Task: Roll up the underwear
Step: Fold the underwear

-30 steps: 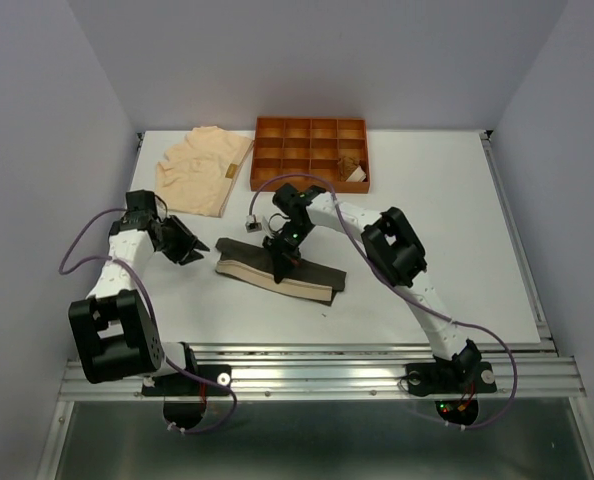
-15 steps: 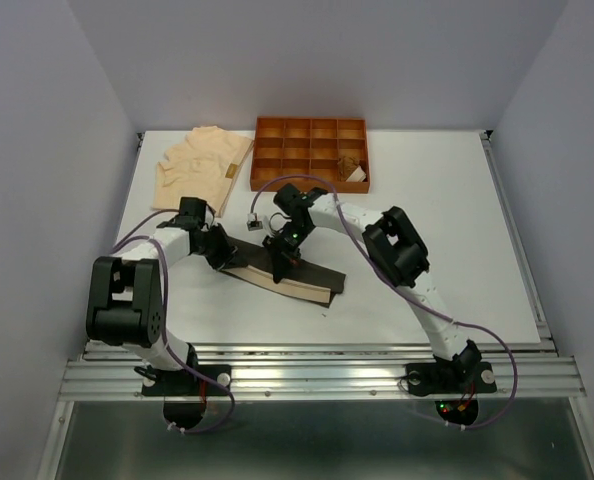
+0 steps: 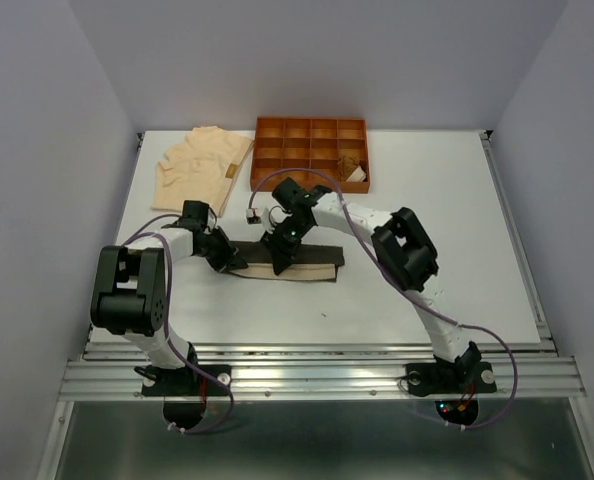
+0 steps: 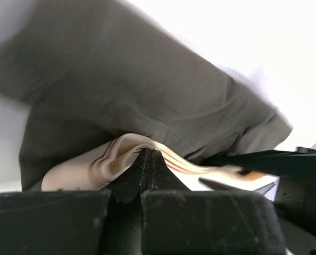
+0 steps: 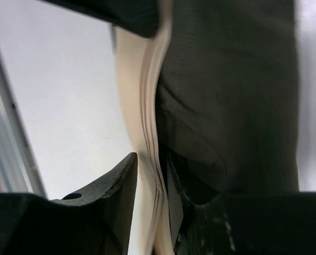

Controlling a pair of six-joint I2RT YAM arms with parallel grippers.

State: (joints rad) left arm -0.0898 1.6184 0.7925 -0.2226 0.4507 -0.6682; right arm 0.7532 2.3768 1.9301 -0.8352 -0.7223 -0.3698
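Dark grey underwear (image 3: 312,265), cream waistband (image 4: 121,151): desk (image 3: 447,220) centre, long axis 9–3 o'clock. Left fingers (image 4: 131,178) closed on waistband at 9 o'clock end; right fingers (image 5: 118,186) slightly parted astride waistband, near middle.

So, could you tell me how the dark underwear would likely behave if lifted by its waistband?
Probably floppy: the dark underwear lies in soft creases, and its waistband buckles where the left pincer pinches it. Likely light, being thin cloth. Pushed, it would probably bunch rather than slide.
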